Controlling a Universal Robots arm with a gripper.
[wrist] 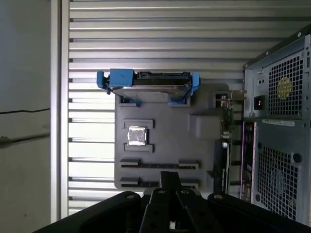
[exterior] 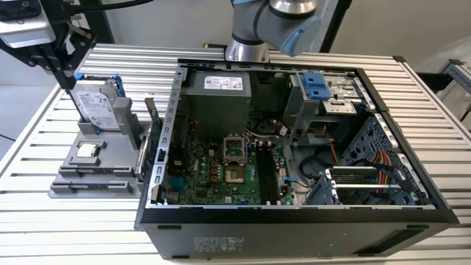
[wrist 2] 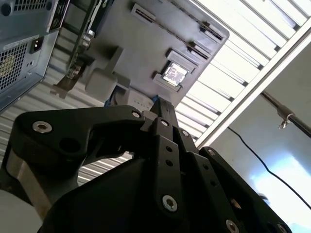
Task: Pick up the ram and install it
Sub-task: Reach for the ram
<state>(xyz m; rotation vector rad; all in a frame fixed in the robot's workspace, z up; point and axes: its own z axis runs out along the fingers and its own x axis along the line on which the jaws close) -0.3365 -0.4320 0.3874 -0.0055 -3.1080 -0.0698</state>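
The end effector [wrist: 170,176] hangs over the grey fixture [wrist: 194,145], above its two long holders [wrist: 160,165]. Its fingers are pressed together with nothing to see between them, so I judge it clenched on nothing. Both holders look occupied, each by a thin dark stick. The ram seems to be there. In the exterior view long dark strips show at the memory slots of the motherboard, at about 3 o'clock from the processor socket [exterior: 235,150], and whether a stick is installed there or these are only the slots I cannot tell for sure. If one is, some installing is already done; if not, the picking is not yet begun, and the next move calls first for opening the fingers. In the exterior view the fixture lies at 9 o'clock from the open computer case [exterior: 294,232] on the slatted worktop [exterior: 74,237]. The hard drive [exterior: 96,107] in its blue bracket stands at the fixture's 12 o'clock end, the small processor [exterior: 88,149] lies near its middle, and an expansion card [wrist: 226,121] stands on edge along its 3 o'clock side, just beside the case wall. For any travel into the case this card, the tall hard drive and the case wall stand in the way, so height is needed first. The cables [exterior: 383,160] inside, at 3 o'clock from the slots, are well apart from them.
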